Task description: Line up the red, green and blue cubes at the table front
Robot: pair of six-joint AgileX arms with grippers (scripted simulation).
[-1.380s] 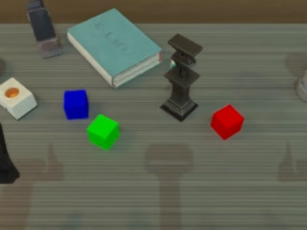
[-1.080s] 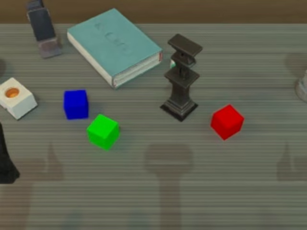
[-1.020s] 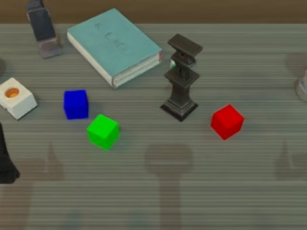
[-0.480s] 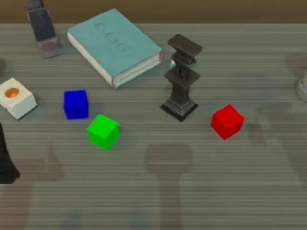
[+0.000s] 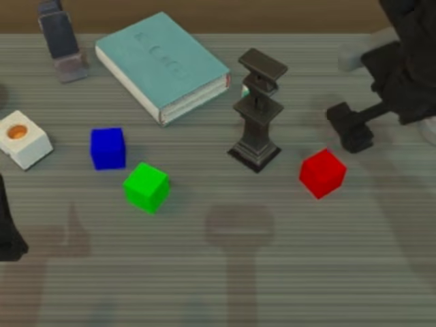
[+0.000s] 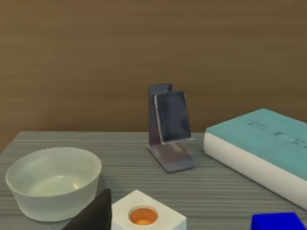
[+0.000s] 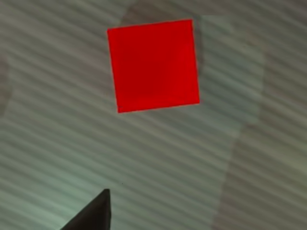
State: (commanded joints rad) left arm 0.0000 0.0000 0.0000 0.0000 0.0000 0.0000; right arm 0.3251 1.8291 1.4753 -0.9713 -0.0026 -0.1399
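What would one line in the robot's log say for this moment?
right gripper: above table, beside red cube, not touching | left arm: parked at table's left edge | green cube, blue cube: left side, apart, not lined up

Honestly nothing readable anywhere. The only thing close to lettering was a faint embossed mark on the cover of the teal book (image 5: 162,63), far out to the left of the right gripper (image 5: 351,129), and it was too blurry to make out as letters. The phone on its stand (image 6: 169,122) showed a blank dark screen, and the cubes had plain faces.
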